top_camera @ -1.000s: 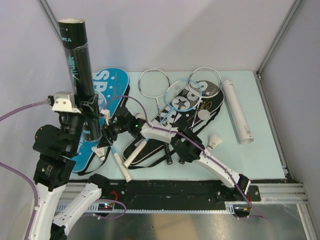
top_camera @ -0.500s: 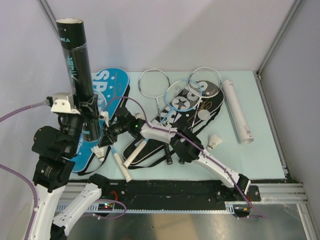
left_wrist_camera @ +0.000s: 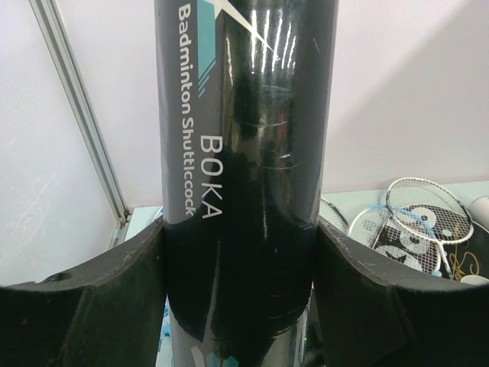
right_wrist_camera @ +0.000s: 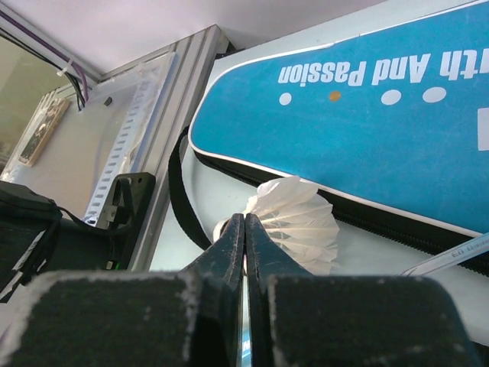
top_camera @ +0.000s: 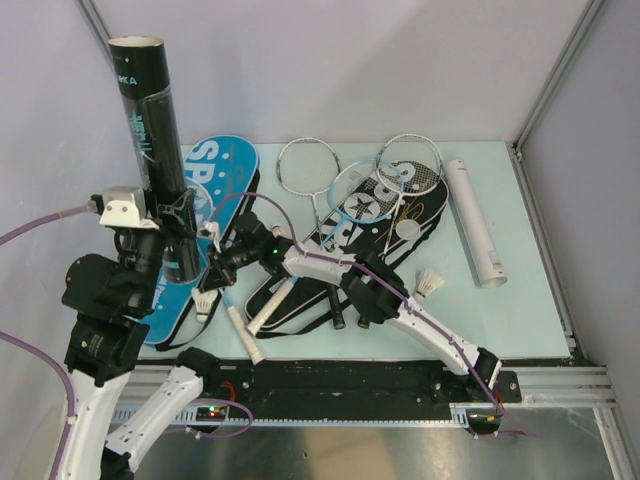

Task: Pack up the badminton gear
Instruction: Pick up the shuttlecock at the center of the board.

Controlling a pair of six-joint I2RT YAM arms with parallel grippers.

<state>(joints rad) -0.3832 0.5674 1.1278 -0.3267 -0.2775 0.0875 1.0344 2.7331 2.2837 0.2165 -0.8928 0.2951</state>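
- One change in the last second: a closing of the right jaws, from wide apart to fully shut, tips meeting on the skirt edge of a small white feather shuttlecock (right_wrist_camera: 294, 222)
- Seemingly pinched by a feather rather than merely touched, though hard to confirm from the wrist view
- Found low at the left of the pale green worktop (top_camera: 520, 320), just beside the blue "SPORT" racket bag (right_wrist_camera: 367, 138) and near a white racket handle (top_camera: 243, 330)
- No change at the left jaws: spread wide around the tall glossy black shuttle tube (left_wrist_camera: 244, 191), clamping its lower part and holding it near upright, open mouth on top
- Meaning for the task: pick probably made, so next likely a lift to the tube's mouth and a drop inside
- Left to pack: a second white shuttlecock (top_camera: 430, 283) on the right of the worktop, a long white tube (top_camera: 476, 222) lying beside the black racket bag (top_camera: 425, 205), and thin-framed rackets (top_camera: 305, 165) resting partly on that bag
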